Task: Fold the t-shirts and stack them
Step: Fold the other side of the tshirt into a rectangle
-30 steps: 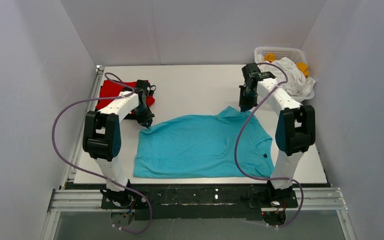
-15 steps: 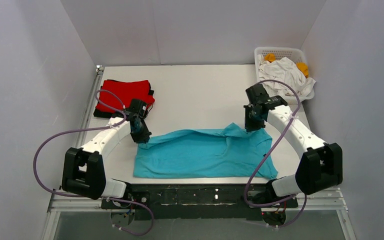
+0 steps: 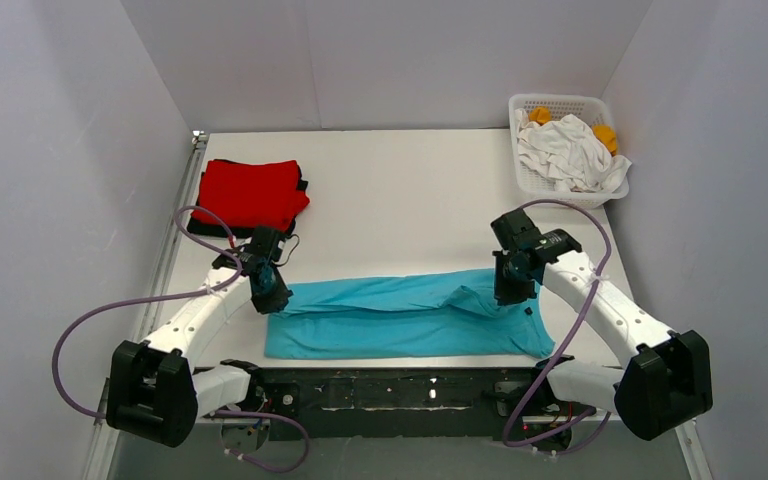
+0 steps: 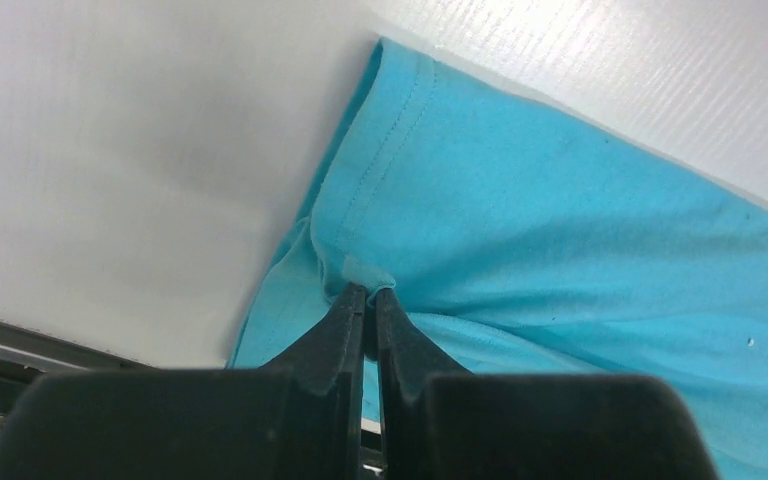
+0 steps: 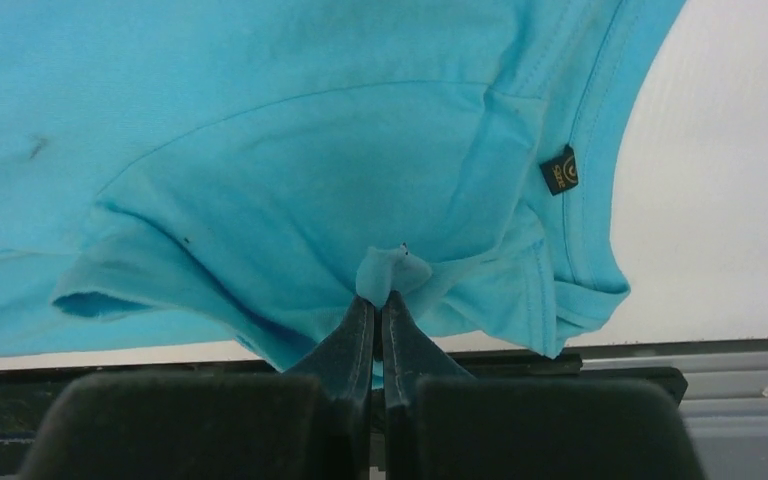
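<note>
On the white table (image 3: pixel 400 190), walled by pale grey panels (image 3: pixel 410 60), the turquoise t-shirt (image 3: pixel 390 318) lies folded along the near edge, left gripper (image 3: pixel 272 303) and right gripper (image 3: pixel 508 295) each clamped on its cloth

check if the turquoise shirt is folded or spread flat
Half folded: the turquoise shirt lies doubled over lengthwise as a narrow band; left end effector and right end effector each pinch its upper layer.
</note>
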Motion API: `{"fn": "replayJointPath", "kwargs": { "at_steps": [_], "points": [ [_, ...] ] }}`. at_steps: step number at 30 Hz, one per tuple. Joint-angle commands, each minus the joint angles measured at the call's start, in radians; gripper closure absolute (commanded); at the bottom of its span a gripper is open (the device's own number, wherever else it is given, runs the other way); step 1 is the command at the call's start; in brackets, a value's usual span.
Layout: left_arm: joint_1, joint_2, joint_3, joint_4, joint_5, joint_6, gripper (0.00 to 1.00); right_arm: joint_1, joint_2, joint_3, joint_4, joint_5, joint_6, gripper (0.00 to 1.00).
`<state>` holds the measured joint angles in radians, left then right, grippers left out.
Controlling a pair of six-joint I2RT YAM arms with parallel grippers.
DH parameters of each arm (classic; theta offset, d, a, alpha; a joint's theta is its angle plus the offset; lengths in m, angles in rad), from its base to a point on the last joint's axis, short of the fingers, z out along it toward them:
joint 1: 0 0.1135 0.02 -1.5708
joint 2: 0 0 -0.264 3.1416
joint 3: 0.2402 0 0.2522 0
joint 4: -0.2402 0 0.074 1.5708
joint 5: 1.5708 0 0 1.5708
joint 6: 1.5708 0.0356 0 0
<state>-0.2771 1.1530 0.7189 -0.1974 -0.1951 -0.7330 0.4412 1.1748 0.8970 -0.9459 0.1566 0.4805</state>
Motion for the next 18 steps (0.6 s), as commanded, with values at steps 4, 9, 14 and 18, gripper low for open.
{"fn": "replayJointPath", "kwargs": {
  "at_steps": [4, 9, 14, 18],
  "points": [
    [-0.002, 0.001, -0.029, -0.123, -0.055, -0.020, 0.91, 0.008, -0.044, -0.075, -0.055, 0.028, 0.133, 0.91],
    [-0.002, -0.049, -0.054, -0.177, -0.069, -0.040, 0.74, 0.031, -0.142, -0.162, -0.077, -0.080, 0.216, 0.60],
    [-0.002, -0.190, 0.000, -0.451, -0.212, -0.139, 0.03, 0.073, -0.384, -0.188, -0.251, -0.177, 0.362, 0.29],
    [-0.004, -0.269, 0.094, -0.490, -0.254, -0.129, 0.02, 0.073, -0.504, -0.149, -0.244, -0.191, 0.379, 0.18]
  ]
}}
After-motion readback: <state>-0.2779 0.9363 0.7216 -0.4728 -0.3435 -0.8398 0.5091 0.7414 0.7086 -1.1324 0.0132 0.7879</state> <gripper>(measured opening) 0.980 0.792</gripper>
